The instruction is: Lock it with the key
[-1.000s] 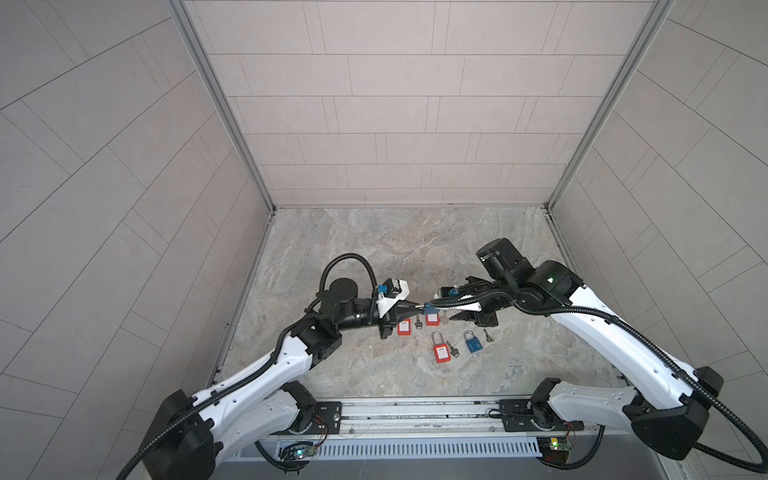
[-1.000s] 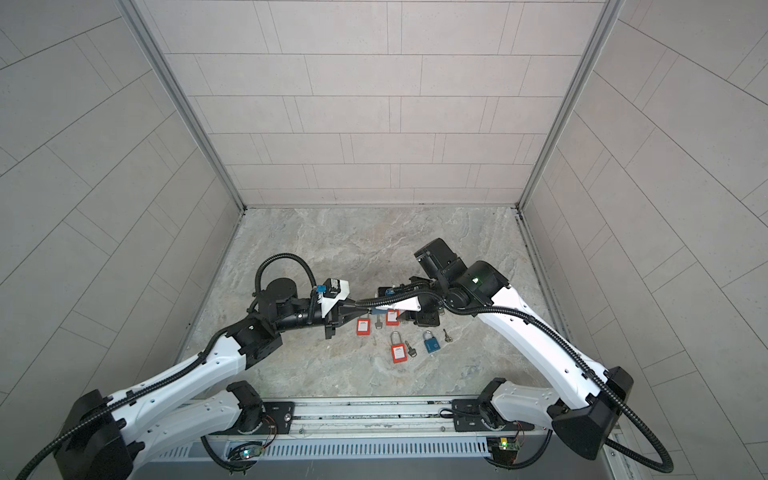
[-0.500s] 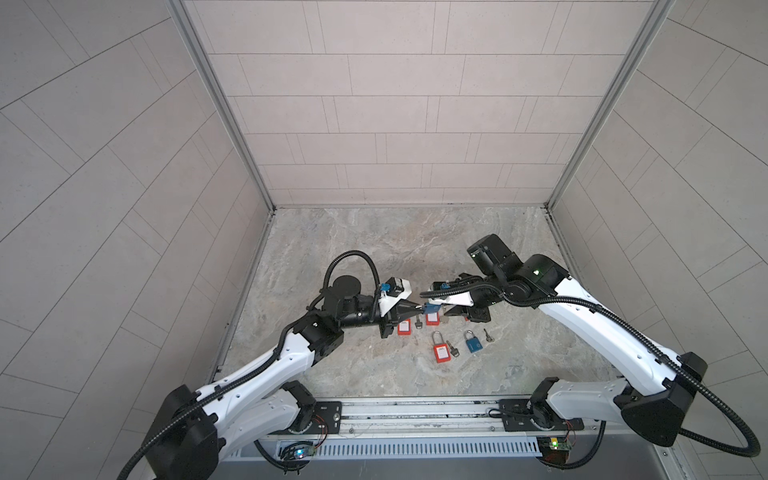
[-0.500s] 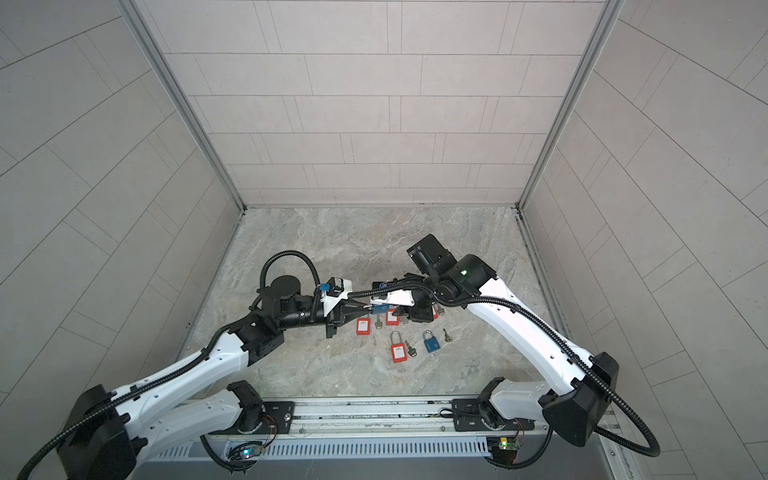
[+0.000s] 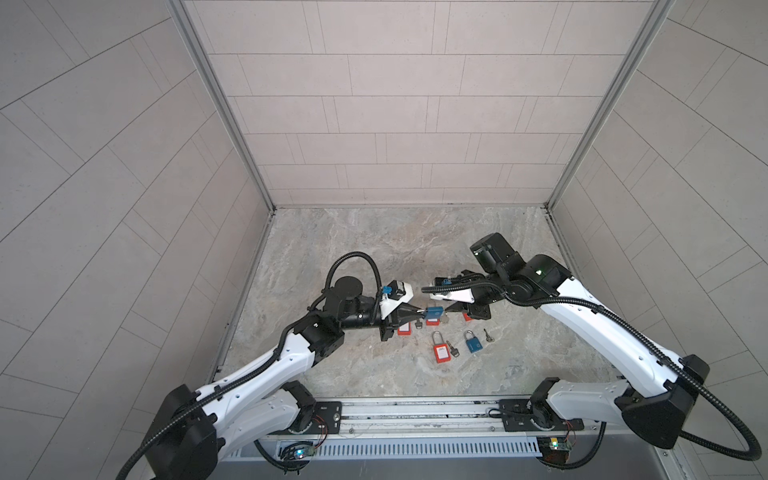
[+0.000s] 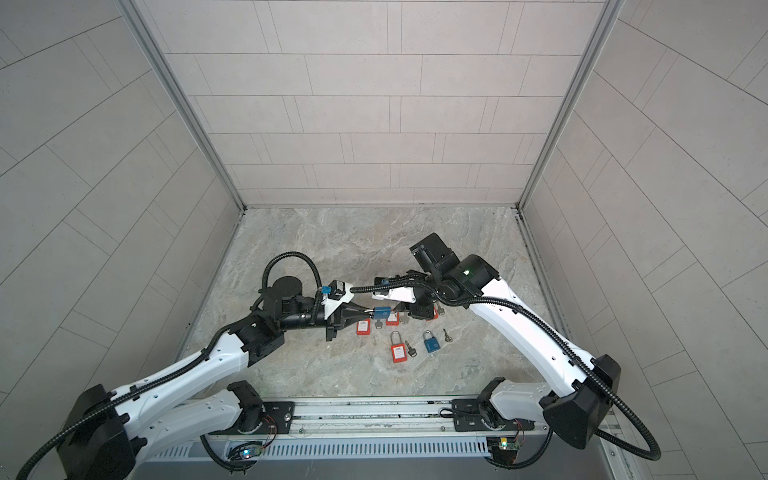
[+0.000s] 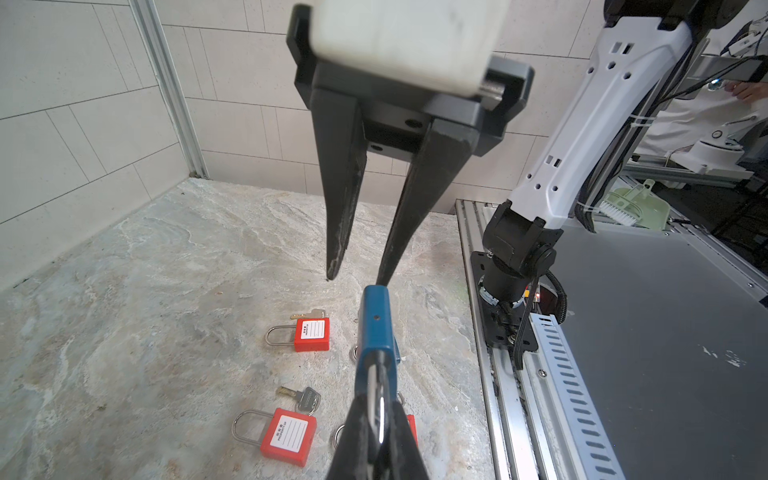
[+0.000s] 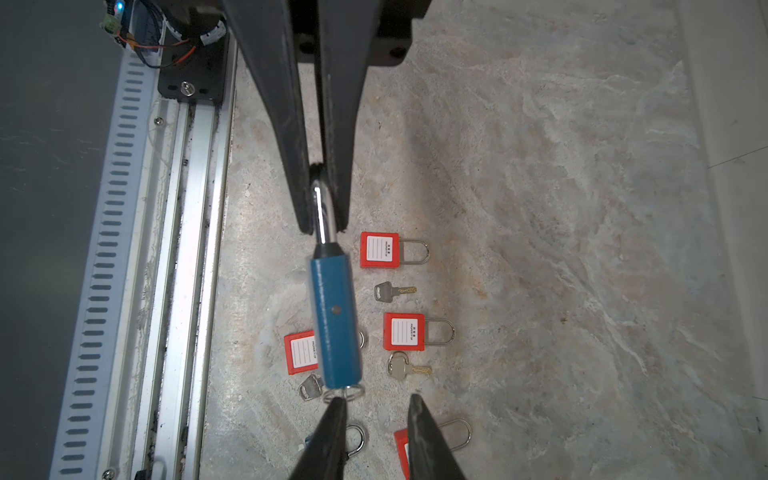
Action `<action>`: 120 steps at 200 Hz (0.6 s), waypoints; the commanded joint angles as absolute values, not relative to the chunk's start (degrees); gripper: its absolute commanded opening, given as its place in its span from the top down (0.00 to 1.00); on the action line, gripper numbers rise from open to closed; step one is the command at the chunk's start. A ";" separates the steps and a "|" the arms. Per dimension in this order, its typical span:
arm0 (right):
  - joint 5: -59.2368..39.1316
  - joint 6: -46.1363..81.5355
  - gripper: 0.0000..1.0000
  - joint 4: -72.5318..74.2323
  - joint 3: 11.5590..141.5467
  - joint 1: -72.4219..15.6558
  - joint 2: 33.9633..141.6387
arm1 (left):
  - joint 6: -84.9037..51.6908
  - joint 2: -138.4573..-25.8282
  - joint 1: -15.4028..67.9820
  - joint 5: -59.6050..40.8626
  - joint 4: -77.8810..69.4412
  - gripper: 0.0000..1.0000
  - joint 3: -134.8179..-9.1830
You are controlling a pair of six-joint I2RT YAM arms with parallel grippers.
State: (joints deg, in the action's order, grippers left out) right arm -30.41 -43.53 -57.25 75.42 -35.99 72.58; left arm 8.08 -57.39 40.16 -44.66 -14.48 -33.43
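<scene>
One blue padlock (image 8: 334, 320), narrow-bodied, steel shackle (image 8: 321, 208), small wire ring (image 8: 347, 392) at base; pinched by shackle in left tool (image 8: 323, 227), aloft above bench (image 8: 540, 208); right tool (image 8: 376, 399) slightly parted, empty, just at base.

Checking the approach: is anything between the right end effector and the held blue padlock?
Nothing visible does. The right end effector is open, right at the ring at the base of the blue padlock; the left end effector grips its shackle.
</scene>
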 commanded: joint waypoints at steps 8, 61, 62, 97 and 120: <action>-33.41 -45.02 0.72 -61.90 76.14 -35.91 73.67 | 9.84 -55.58 40.35 -45.31 -17.23 1.00 -36.04; -33.31 -45.35 0.85 -60.94 76.19 -35.84 74.65 | 10.41 -55.59 40.80 -47.17 -17.15 1.00 -36.29; -33.36 -45.35 0.86 -60.88 76.28 -35.85 74.68 | 10.43 -55.66 40.83 -47.18 -17.14 1.00 -36.30; -34.86 -45.75 0.92 -61.46 77.08 -35.85 75.76 | 10.65 -55.90 40.96 -47.94 -17.05 1.00 -36.25; -35.33 -47.26 1.00 -63.04 76.93 -35.83 75.68 | 10.76 -55.75 40.96 -47.77 -16.71 1.00 -36.30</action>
